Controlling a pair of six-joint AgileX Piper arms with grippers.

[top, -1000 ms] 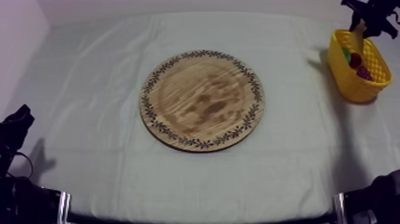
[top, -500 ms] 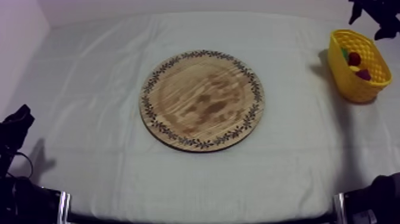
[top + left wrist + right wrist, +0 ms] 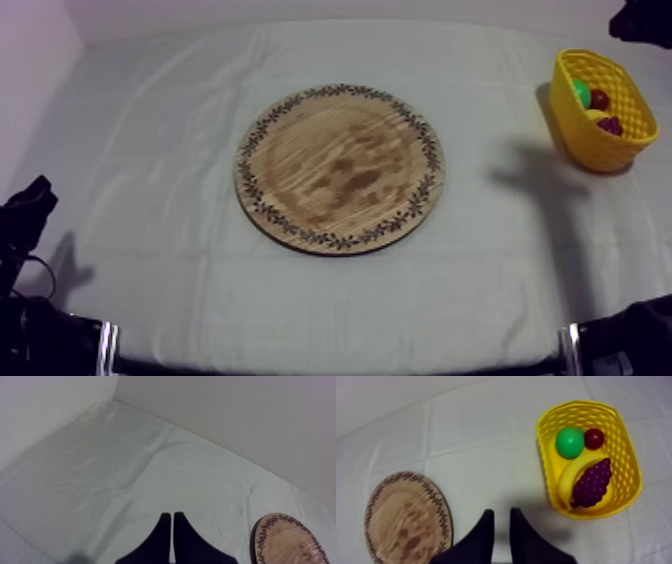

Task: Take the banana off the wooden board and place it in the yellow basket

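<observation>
The banana (image 3: 575, 474) lies inside the yellow basket (image 3: 628, 451), which stands at the far right of the table (image 3: 150, 120). The right wrist view looks straight down into the basket: the banana curves along its floor, the grapes (image 3: 592, 483) lie across it, and a green round fruit (image 3: 570, 442) touches a small red fruit (image 3: 594, 438) at the other end. From the top view's slant the basket's near wall hides much of this; green, red and dark purple show, but the banana is hard to tell from the yellow wall. The wooden board (image 3: 340, 168) sits bare in the middle of the table. The right gripper (image 3: 501, 512) hovers over the cloth between board and basket, its fingers (image 3: 483, 531) closing, with nothing between them. The right arm (image 3: 640, 20) shows as a dark shape above the basket. The left gripper (image 3: 172, 517) has its fingers (image 3: 162, 536) clenched into a narrow wedge, holding nothing, with the board's rim near.
</observation>
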